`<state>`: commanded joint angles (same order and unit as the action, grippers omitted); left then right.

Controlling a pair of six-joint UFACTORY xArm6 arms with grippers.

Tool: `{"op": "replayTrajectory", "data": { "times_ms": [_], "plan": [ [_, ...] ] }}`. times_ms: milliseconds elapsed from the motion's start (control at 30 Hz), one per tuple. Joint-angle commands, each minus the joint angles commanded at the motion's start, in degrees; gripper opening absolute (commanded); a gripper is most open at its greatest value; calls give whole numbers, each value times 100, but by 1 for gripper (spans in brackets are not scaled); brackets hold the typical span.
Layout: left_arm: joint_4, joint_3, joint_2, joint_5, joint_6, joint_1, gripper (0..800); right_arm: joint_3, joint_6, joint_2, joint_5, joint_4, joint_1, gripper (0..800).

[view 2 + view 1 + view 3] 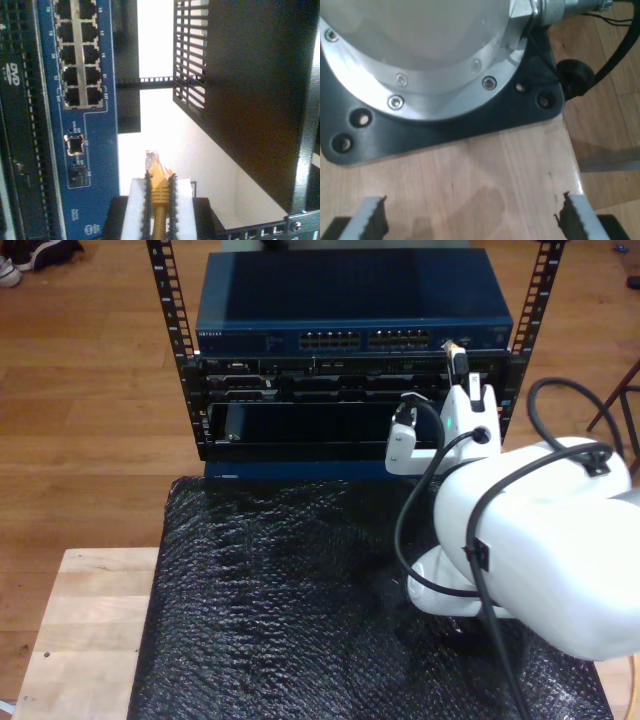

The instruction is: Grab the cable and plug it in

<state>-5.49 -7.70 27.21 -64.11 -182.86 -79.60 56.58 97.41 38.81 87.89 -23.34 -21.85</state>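
Observation:
My second gripper point(160, 186) is shut on the cable point(159, 192) just behind its orange boot. The clear plug point(152, 161) sticks out past the white pads point(134, 200). The plug is a short way off the face of the blue switch point(97, 150), near a single port point(75, 145) and past the block of ports point(77, 50). In the exterior view this gripper point(458, 362) holds the plug point(450, 344) up at the switch's point(350, 300) right end. My first gripper point(472, 220) stands open over bare wood, facing an arm's round base point(420, 55).
The switch sits atop a black rack point(345, 405) between perforated posts point(168, 300). A black bubbled mat point(290, 600) covers the table before it, with wood point(80, 630) at the exterior view's left. Thick black cables point(470, 530) loop over the white arm point(540, 540).

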Motion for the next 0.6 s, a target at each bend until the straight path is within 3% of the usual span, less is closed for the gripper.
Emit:
{"op": "replayTrajectory", "data": {
  "times_ms": [600],
  "plan": [
    [0, 9, 0, 0, 0, 0, 800, 1037, 123, 730, -88, -308, -211, 0]
  ]
}}
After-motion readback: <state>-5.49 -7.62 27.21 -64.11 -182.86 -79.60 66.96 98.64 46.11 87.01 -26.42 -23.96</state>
